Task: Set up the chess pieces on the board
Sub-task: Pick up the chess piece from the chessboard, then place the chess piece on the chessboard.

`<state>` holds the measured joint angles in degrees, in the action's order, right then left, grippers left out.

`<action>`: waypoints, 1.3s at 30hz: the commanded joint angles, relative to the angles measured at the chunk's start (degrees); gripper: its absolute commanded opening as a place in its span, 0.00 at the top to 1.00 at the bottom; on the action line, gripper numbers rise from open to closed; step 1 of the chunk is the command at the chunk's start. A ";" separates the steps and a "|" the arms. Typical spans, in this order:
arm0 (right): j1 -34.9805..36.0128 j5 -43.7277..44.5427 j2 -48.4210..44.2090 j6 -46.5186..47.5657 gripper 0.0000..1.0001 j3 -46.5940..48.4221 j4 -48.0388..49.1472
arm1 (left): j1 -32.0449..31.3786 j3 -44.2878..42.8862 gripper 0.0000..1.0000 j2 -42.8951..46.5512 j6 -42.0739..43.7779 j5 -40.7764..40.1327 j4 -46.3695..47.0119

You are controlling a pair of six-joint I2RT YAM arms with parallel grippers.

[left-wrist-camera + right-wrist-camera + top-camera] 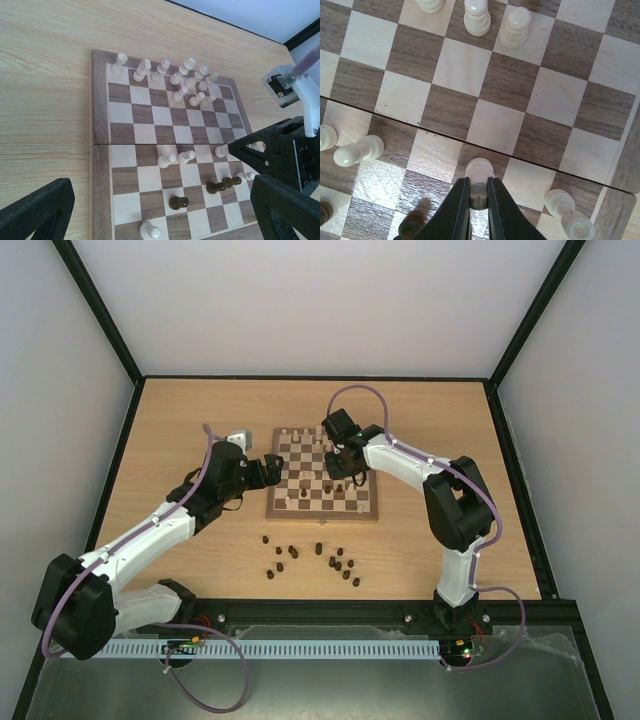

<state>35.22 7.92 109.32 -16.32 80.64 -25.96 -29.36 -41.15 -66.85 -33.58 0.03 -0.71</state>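
R claw point(479, 189) pinches pale cream wooden chess piece point(479, 170) on checkered brown wooden chessboard point(462, 67). L claw point(268, 468) gapes wide by board's left edge.

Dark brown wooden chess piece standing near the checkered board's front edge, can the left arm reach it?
Probably yes: the open left hand hovers beside the checkered wooden board; bare squares lead to the dark brown piece.

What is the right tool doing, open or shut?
Shut. In the right wrist view, the right tool pinches a cream chess piece.
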 commanded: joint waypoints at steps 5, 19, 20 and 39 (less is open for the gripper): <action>-1.69 4.56 0.28 -0.47 0.92 7.93 -10.10 | -0.17 0.57 0.00 -0.02 0.60 0.58 0.72; -10.72 4.47 10.72 -0.30 0.91 29.87 -19.00 | -0.01 0.50 0.00 0.06 0.67 1.11 0.60; -10.86 4.00 11.95 -0.20 0.91 31.17 -19.22 | 0.01 0.52 0.00 0.04 0.71 1.03 0.64; -10.88 -2.04 20.16 0.57 0.91 34.75 -17.98 | 0.27 0.50 0.00 -0.09 0.80 0.76 0.53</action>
<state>24.03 7.53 128.55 -16.67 113.08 -42.06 -29.32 -41.15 -67.05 -33.56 0.64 -0.73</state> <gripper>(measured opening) 0.091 0.995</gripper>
